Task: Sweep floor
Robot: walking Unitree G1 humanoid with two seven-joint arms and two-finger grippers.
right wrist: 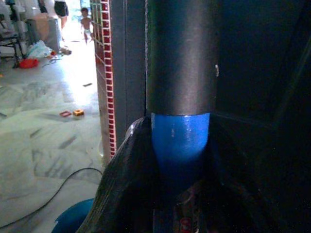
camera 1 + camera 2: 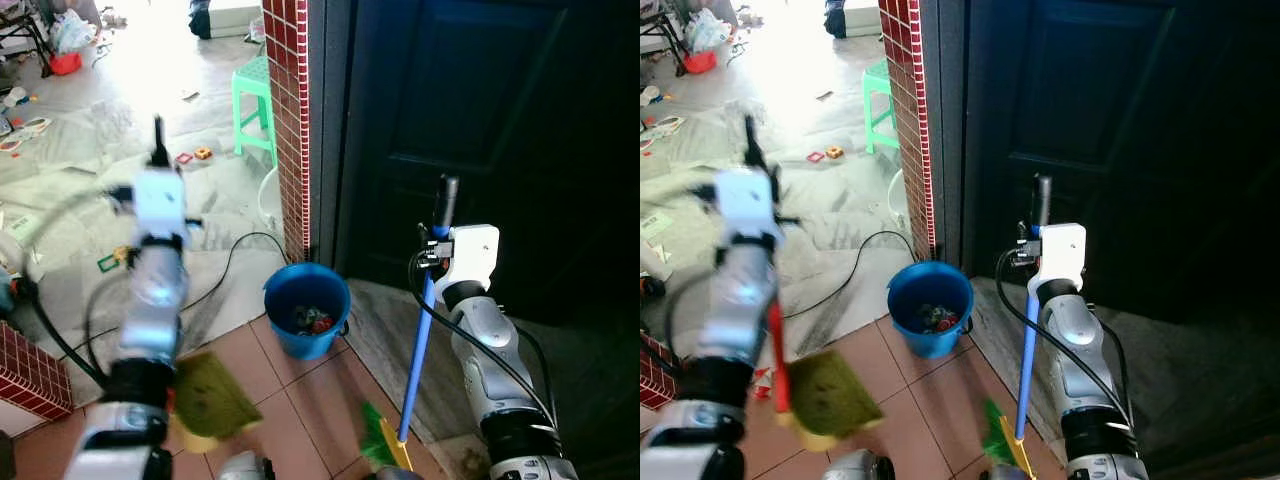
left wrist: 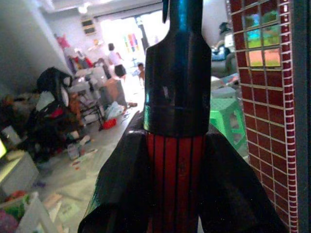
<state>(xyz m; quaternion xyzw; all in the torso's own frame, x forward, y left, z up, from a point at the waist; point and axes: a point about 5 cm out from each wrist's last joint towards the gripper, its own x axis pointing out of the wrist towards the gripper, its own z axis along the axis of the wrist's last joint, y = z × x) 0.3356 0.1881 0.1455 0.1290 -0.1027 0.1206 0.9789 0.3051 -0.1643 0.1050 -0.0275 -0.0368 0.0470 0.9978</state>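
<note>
My right gripper (image 2: pixel 438 248) is shut on the blue handle of a broom (image 2: pixel 418 350), just under its grey top end (image 1: pixel 181 58). The broom stands nearly upright, its green bristles (image 2: pixel 375 440) on the tiled floor by my feet. My left gripper (image 2: pixel 158 190) is raised and shut on the red-and-black handle (image 3: pixel 175 170) of a dustpan. The yellow-green pan (image 2: pixel 212 398) hangs low beside my left arm, blurred.
A blue bucket (image 2: pixel 306 308) with scraps inside stands at the foot of a red brick pillar (image 2: pixel 288 120). A dark door (image 2: pixel 480 120) is right of it. A black cable (image 2: pixel 225 265), a green stool (image 2: pixel 256 95), small toys (image 2: pixel 195 155) and clutter lie beyond. A low brick wall (image 2: pixel 30 370) is at left.
</note>
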